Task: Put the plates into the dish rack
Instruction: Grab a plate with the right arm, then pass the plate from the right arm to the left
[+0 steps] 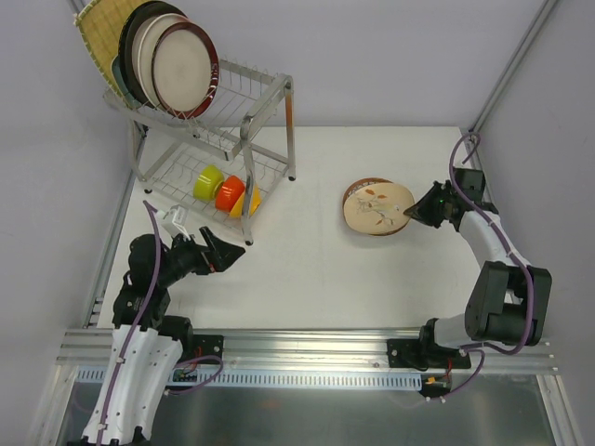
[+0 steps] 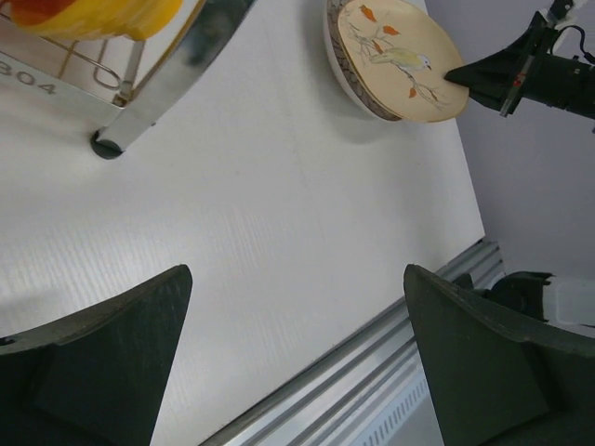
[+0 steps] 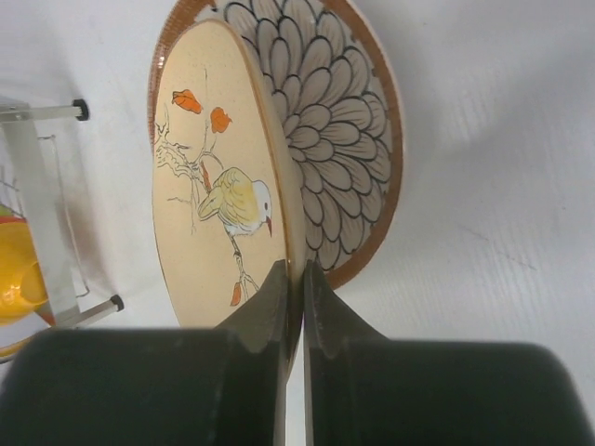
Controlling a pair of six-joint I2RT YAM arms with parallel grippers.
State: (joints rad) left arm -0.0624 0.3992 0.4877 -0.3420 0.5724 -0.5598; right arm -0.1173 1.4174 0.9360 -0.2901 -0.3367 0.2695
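Bird plate (image 3: 200,251) rim between right jaws

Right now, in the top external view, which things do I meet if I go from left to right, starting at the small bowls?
green bowl → orange bowl → yellow bowl → bird plate → right gripper, which is closed on the rim of that plate.
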